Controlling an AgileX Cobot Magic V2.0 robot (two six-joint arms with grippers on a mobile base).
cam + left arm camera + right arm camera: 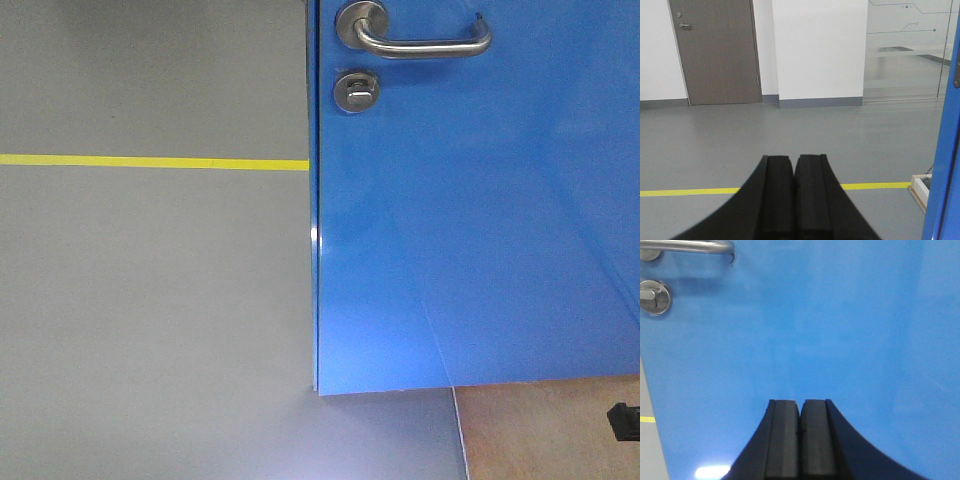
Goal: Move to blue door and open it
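Observation:
The blue door point(480, 220) fills the right of the front view, its free edge at centre. Its steel lever handle point(415, 38) and round thumb-turn lock point(352, 92) sit at the top. In the right wrist view the door point(840, 330) fills the frame, with the handle point(687, 246) and lock point(652, 297) at upper left. My right gripper point(800, 401) is shut and empty, pointing at the bare panel below and right of the handle. My left gripper point(793, 157) is shut and empty, pointing past the door's edge point(942, 165) at open floor.
Grey floor point(150, 300) with a yellow line point(150, 161) lies left of the door. A brown door point(717, 50), a white wall point(817, 50) and glass panels point(905, 55) stand far ahead. A wooden floor strip point(550, 430) and a black object point(624, 422) lie under the door.

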